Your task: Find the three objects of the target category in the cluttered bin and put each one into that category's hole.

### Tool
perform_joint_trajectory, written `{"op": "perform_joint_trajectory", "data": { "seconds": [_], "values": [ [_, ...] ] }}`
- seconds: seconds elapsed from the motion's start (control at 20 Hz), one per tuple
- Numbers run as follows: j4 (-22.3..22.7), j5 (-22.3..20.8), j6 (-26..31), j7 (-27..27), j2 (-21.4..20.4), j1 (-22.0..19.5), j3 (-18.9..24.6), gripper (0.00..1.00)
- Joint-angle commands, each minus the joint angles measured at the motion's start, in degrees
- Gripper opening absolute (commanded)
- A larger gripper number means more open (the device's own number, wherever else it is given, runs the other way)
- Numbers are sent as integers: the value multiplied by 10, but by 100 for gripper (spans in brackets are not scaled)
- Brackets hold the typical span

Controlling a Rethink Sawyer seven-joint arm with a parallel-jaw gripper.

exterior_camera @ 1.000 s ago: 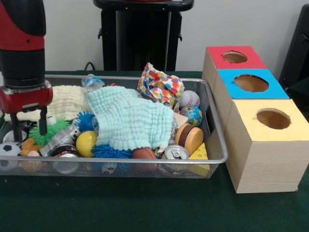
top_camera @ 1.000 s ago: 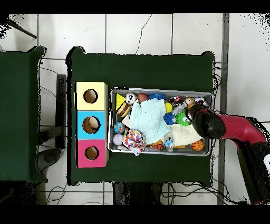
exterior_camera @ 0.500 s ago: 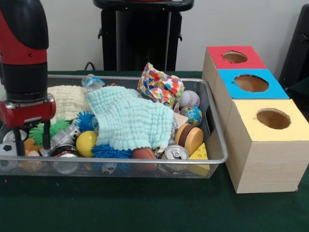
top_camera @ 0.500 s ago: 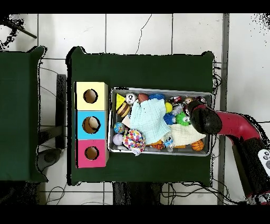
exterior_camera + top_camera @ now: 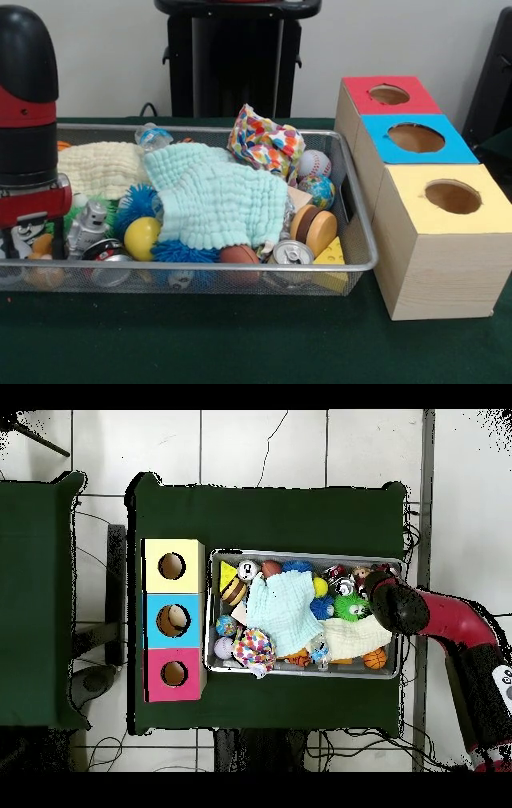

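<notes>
The wire mesh bin point(image 5: 240, 266) is full of clutter; it also shows in the overhead view point(image 5: 300, 554). My gripper point(image 5: 36, 244) is down inside the bin's left end, open. Its fingers point(image 5: 59, 240) stand either side of a small yellow-orange toy point(image 5: 42, 243), which is mostly hidden, so I cannot tell whether it is the duck. In the overhead view the arm's wrist point(image 5: 392, 604) covers the gripper. The red-topped box's hole point(image 5: 390, 94) is at the far right, away from the gripper, and also shows from overhead point(image 5: 174, 674).
A mint cloth point(image 5: 216, 196) and a cream cloth point(image 5: 100, 168) cover the bin's middle. Around them lie a yellow ball point(image 5: 142, 238), a silver toy robot point(image 5: 86, 228), blue spiky balls point(image 5: 172, 252), cans point(image 5: 292, 253) and a baseball point(image 5: 314, 163). Blue-topped point(image 5: 416, 138) and yellow-topped point(image 5: 453, 196) boxes stand beside the red one.
The gripper has moved lower into the bin and further toward the picture's left in the front view. The bin's contents have shifted a little at its left end.
</notes>
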Motion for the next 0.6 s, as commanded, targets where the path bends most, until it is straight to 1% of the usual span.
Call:
{"op": "perform_joint_trajectory", "data": {
  "seconds": [0.05, 0.25, 0.4, 0.55, 0.6],
  "values": [
    [-82, -20, -8, -35, 51, -19, 20, 100],
    [-80, -21, -20, -27, 65, -20, 22, 100],
    [-73, -18, -20, -19, 68, -18, 22, 100],
    [-49, -7, -14, -10, 56, -18, 26, 100],
    [-33, 2, -8, -5, 49, -16, 29, 100]
  ]
}}
